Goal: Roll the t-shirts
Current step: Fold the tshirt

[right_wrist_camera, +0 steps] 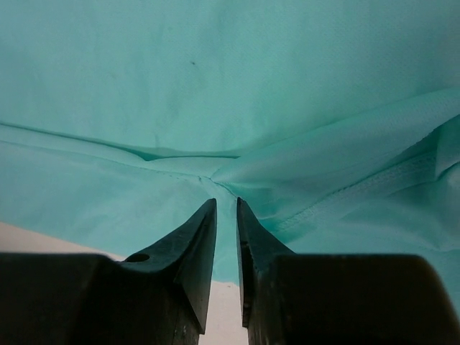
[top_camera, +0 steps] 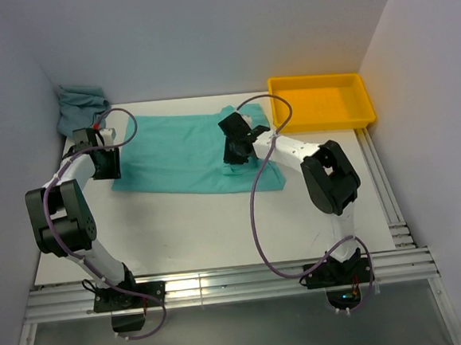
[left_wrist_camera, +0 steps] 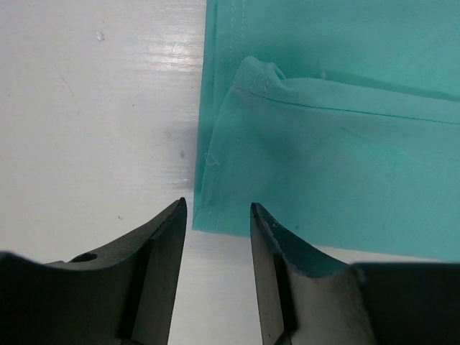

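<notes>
Mint t-shirt (top_camera: 183, 154): is lying spread flat across the middle of the white table (top_camera: 211, 230), its long side running left to right
Grey-teal t-shirt (top_camera: 80, 106): is sitting crumpled in the far left corner against the walls, apart from the mint one
Left gripper (left_wrist_camera: 215, 208): is hovering at the left end of the mint t-shirt, its jaws standing moderately apart with nothing between them; bare table is showing in the gap, and the hemmed corner of the cloth is lying just beyond the fingertips
Folded edge: in the left wrist view a layer of the mint t-shirt is lying doubled over itself, with a stitched seam running along it
Right gripper (right_wrist_camera: 226, 203): is hovering just over the right part of the mint t-shirt, its jaws drawn in to a narrow slit; creases in the cloth are running together at the fingertips, but whether any cloth is caught between them cannot be told
Yellow tray (top_camera: 327, 125): is sitting at the far right of the table, just beyond the right arm
</notes>
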Controlling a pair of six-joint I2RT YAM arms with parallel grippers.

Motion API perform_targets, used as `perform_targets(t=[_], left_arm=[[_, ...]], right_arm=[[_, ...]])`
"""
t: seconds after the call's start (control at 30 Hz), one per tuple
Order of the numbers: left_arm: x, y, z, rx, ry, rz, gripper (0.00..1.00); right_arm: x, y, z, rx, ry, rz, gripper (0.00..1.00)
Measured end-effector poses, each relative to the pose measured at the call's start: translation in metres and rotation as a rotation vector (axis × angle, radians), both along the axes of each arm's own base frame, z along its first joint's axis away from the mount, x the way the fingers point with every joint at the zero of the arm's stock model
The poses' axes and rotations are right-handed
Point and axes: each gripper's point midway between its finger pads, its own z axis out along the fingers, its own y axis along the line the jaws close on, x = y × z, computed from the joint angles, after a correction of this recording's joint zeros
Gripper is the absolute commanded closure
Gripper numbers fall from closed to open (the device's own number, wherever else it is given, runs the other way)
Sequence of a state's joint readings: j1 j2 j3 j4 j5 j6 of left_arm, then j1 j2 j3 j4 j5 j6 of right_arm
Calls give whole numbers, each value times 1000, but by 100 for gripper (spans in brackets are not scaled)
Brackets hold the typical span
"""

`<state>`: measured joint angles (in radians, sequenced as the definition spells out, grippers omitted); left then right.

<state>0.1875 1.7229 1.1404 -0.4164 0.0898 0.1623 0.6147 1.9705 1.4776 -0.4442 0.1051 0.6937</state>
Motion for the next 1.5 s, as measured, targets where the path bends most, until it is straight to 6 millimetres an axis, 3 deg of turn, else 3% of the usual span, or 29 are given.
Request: perform_targets(t=[0.27,0.73,0.83,0.97,1.13,1.4,1.5], left_arm=[[0,-1,0,-3,-1,-2,51],[0,-1,3,-2,-7,-2,51],[-1,-1,3,-3,-4,-2,51],[-2,-1,2,-5,0,-3,51],[-2,-2,2,-10,1,-6,51],[-2,-4,2,-16,2,-11,52],[-2,-4,2,-16,2,-11,52]], right_arm=[[-19,-11,-23,-38,53,-7,70],[-24,-2,-23,-29,52,4,68],[-24,-2,-23,-29,52,4,73],[-23,-1,-21,-26,50,1,89],[-12,5,-10,-23,28,2,95],[21,20,14,-48,-43,34,96],[30,24,15,-68,-58,55,96]])
